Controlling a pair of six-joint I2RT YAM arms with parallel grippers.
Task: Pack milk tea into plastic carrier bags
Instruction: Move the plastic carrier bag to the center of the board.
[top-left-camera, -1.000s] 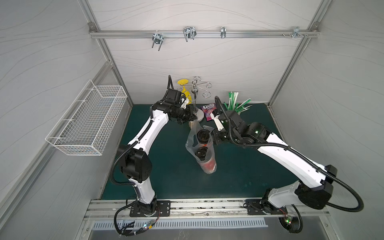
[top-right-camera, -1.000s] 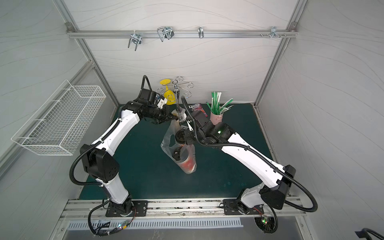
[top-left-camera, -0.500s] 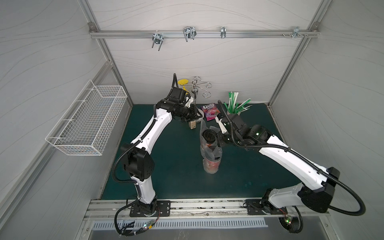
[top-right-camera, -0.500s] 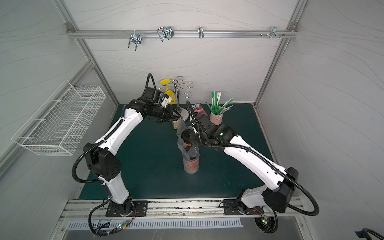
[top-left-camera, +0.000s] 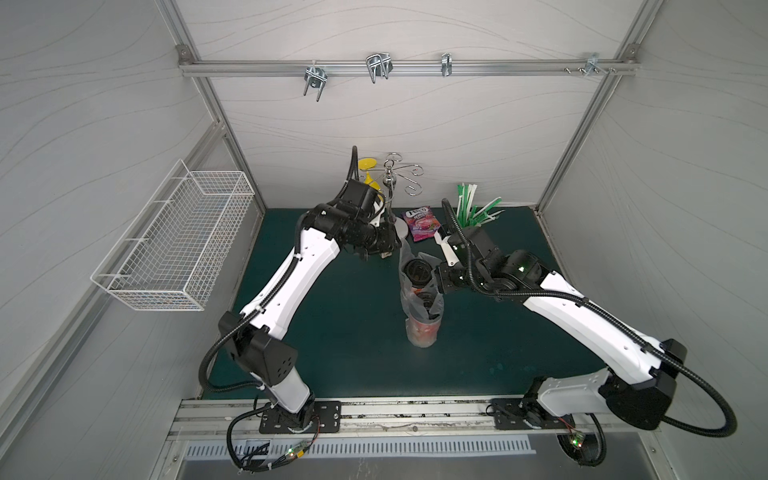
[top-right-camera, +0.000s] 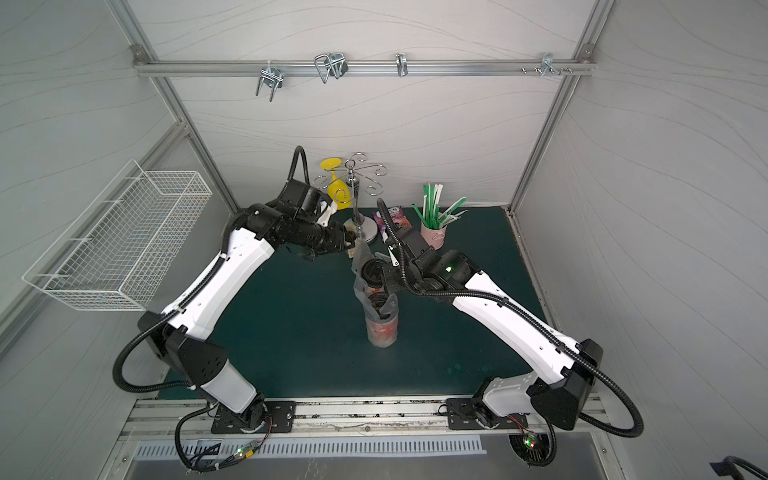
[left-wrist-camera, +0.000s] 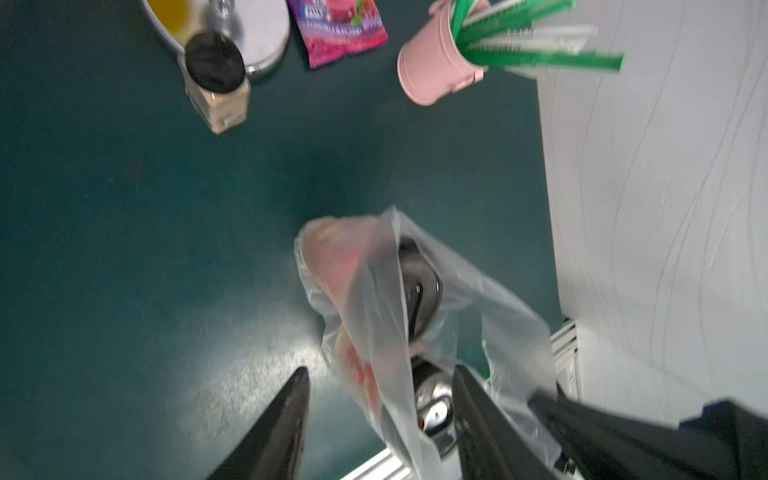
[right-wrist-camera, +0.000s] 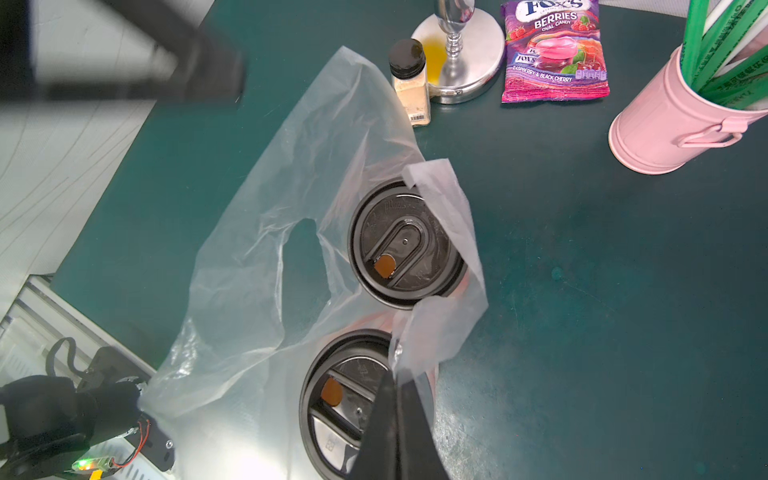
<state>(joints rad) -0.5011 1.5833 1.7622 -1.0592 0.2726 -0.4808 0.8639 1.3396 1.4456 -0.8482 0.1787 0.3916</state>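
2 cups (right-wrist-camera: 405, 245) upright inside bag (right-wrist-camera: 249, 199) on bench (right-wrist-camera: 582, 291). Right jaws clamped on bag rim, left jaws apart, empty. Packing looks near done; next: right release without tipping.

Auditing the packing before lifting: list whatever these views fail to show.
- Back cup walls: right wrist view, mostly hidden beneath its lid and the bag.
- Front cup: same view, cut by the edge, right end effector across it.
- Cup pattern: left wrist view, motion-blurred behind bag.

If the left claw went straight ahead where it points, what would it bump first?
Probably the clear plastic bag, hanging right in front of the open left claw, with the red cups inside it. Depth is unclear.
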